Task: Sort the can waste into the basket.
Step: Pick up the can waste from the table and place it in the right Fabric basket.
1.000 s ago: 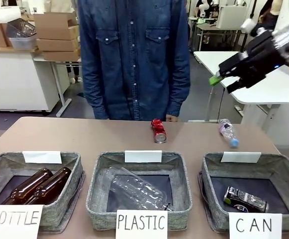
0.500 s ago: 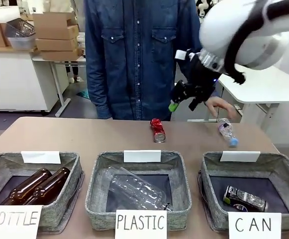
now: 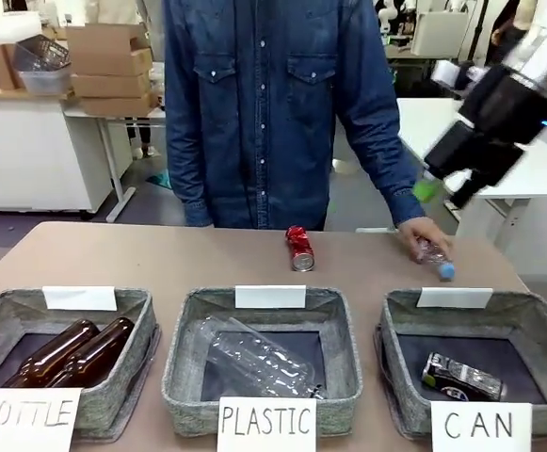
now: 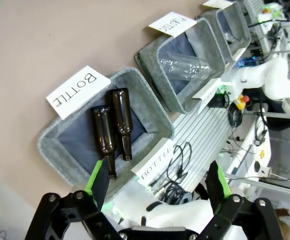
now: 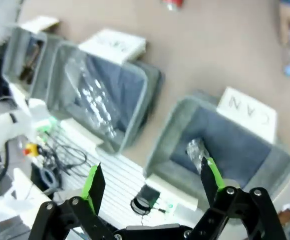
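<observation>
**Red can out on table, other can in CAN basket; both grippers empty**

Red can (image 3: 299, 248) lay on its side on the table (image 3: 160, 254) near the far edge, just in front of the person and outside all bins. Silver-and-black can (image 3: 463, 377) lay inside the CAN basket (image 3: 395, 315) at the robot's right. Right gripper (image 5: 152, 172) was up in the air on the right, blurred in front view. Its wrist cam showed fingers spread wide w/ nothing btwn them, CAN basket below. Left gripper (image 4: 158, 176) was also spread wide & empty, above the BOTTLE bin (image 4: 152, 107), which held two brown glass bottles (image 4: 121, 122). Person's hand (image 3: 419, 234) was on a small clear plastic bottle (image 3: 437, 259) w/ blue cap, on the table behind the CAN basket. Middle PLASTIC bin (image 3: 184, 348) held a large clear bottle (image 3: 254, 358).
</observation>
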